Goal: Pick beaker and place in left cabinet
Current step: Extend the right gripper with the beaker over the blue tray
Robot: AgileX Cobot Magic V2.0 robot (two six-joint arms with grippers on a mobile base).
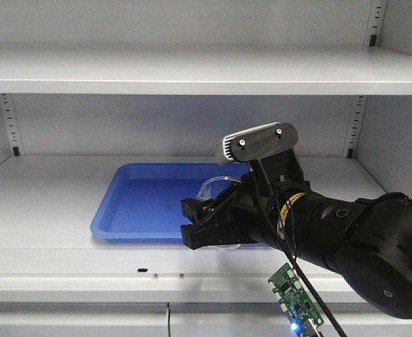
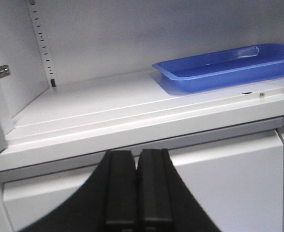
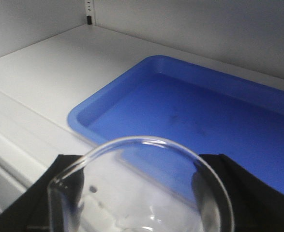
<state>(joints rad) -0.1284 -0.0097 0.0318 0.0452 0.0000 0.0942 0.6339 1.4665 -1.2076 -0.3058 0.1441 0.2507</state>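
The fingers of our right gripper are clamped on the beaker, one dark pad against each side of its glass wall below the rim. We hold it upright in front of the left cabinet, not yet over the blue tray that lies on the shelf. Its base does not touch the tray yet. Our left gripper waits low in front of the cabinet, below the shelf edge, its fingers pressed together with nothing between them.

We judge the beaker light and stiff, but thin-walled and slick. It would slide in a loose hold and crack under a hard one, or chip if knocked against the tray's raised lip. The straight cylindrical wall is the right place to take it, on opposite sides and away from the flared rim and pour spout. Only moderate pressure is called for. We should lower it flat onto its base before letting go.
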